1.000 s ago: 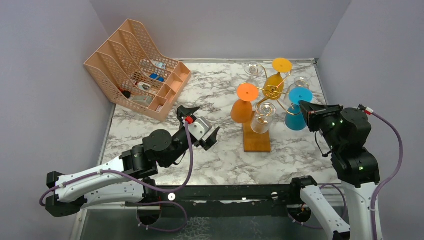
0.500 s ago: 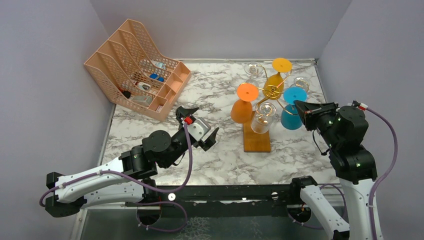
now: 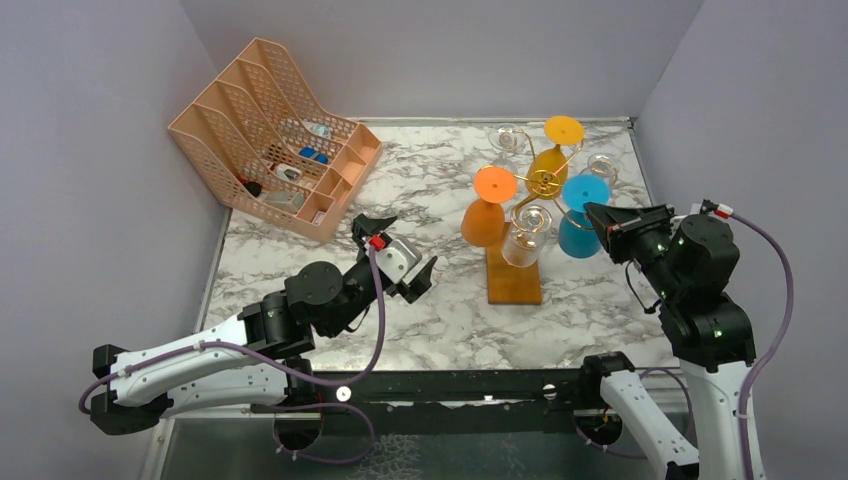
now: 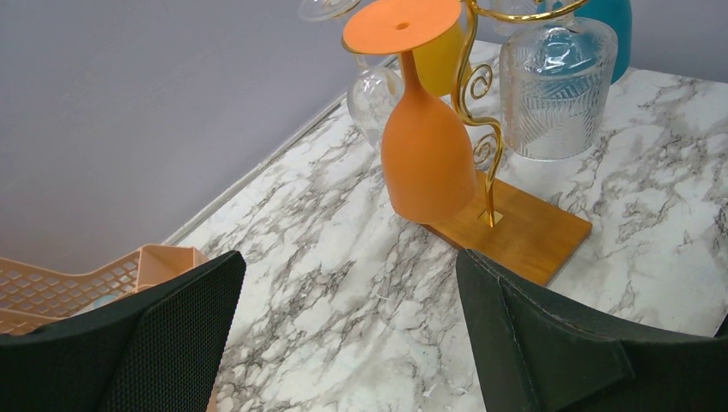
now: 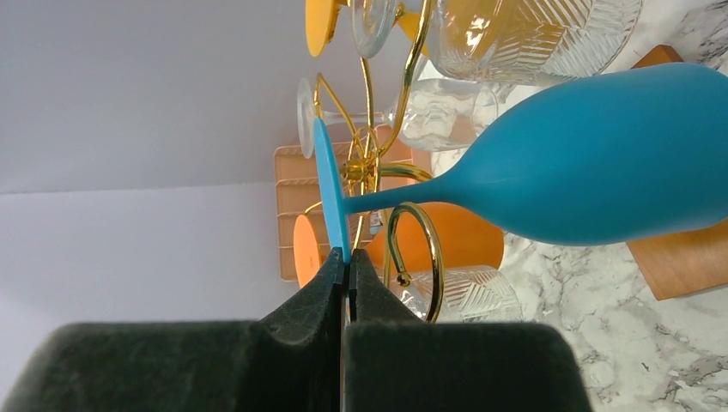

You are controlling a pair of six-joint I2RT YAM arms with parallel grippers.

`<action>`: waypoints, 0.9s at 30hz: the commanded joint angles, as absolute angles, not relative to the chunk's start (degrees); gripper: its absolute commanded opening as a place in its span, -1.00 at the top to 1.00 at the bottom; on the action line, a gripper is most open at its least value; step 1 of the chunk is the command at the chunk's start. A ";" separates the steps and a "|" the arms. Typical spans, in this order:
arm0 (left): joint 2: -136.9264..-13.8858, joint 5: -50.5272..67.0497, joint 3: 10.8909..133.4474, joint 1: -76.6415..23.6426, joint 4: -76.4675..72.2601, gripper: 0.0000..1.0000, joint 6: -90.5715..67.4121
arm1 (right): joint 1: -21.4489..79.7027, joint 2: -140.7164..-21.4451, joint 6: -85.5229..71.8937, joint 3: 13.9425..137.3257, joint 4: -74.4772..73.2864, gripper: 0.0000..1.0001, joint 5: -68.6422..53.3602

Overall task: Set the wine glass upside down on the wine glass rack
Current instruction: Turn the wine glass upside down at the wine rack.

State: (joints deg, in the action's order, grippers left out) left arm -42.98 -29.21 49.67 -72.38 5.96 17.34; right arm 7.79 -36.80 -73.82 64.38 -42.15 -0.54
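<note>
A blue wine glass (image 3: pixel 577 236) hangs upside down, bowl low and round foot on top. My right gripper (image 3: pixel 598 214) is shut on the rim of that foot; in the right wrist view the thin blue disc sits pinched between the gripper's (image 5: pixel 348 260) pads, and the bowl (image 5: pixel 601 163) stretches right. The wine glass rack (image 3: pixel 545 182), gold wire on a wooden base (image 3: pixel 513 277), stands just left of the glass. One curled gold arm (image 5: pixel 417 249) lies right beside the stem. My left gripper (image 3: pixel 408 243) hovers open over the marble, empty, left of the rack (image 4: pixel 524 227).
On the rack hang an orange glass (image 3: pixel 485 215), a yellow one (image 3: pixel 548 160) and clear glasses (image 3: pixel 525 240). A peach mesh file organiser (image 3: pixel 275 135) holding small items fills the back left corner. Grey walls close in on the left, back and right.
My right gripper has carried the blue glass a little to the left, closer to the rack's centre. The left arm has not moved.
</note>
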 commanded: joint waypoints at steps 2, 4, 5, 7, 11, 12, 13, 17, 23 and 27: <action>-42.07 -30.47 48.44 -72.42 5.34 -0.98 16.80 | 7.80 -35.86 -73.25 64.16 -41.78 0.98 -3.11; -41.98 -30.86 48.15 -72.43 5.28 -0.98 16.87 | 7.82 -35.86 -73.15 64.11 -41.27 0.98 -4.09; -41.93 -30.99 48.00 -72.44 5.31 -0.98 16.85 | 7.81 -35.93 -73.13 64.13 -41.29 0.98 -4.41; -41.77 -31.04 47.75 -72.44 5.28 -0.98 16.68 | 7.82 -35.95 -73.21 64.16 -41.68 0.98 -4.77; -41.56 -31.34 47.42 -72.47 5.39 -0.98 16.68 | 7.82 -35.95 -73.13 63.92 -42.18 0.98 -5.29; -41.43 -31.49 47.38 -72.48 5.41 -0.98 16.75 | 7.82 -35.95 -73.06 63.90 -42.20 0.98 -5.55; -41.44 -31.61 47.30 -72.43 5.42 -0.98 16.83 | 7.82 -35.95 -73.00 63.90 -42.27 0.98 -5.92; -41.22 -31.90 47.05 -72.42 5.52 -0.98 17.08 | 7.82 -36.04 -72.52 64.45 -43.59 0.98 -6.40; -41.23 -32.77 47.11 -72.42 5.96 -0.98 18.47 | 7.82 -35.15 -71.82 66.16 -45.88 0.98 -4.52; -41.17 -32.54 47.57 -72.42 6.78 -0.98 18.30 | 7.75 -35.02 -71.07 66.77 -47.74 0.98 -4.40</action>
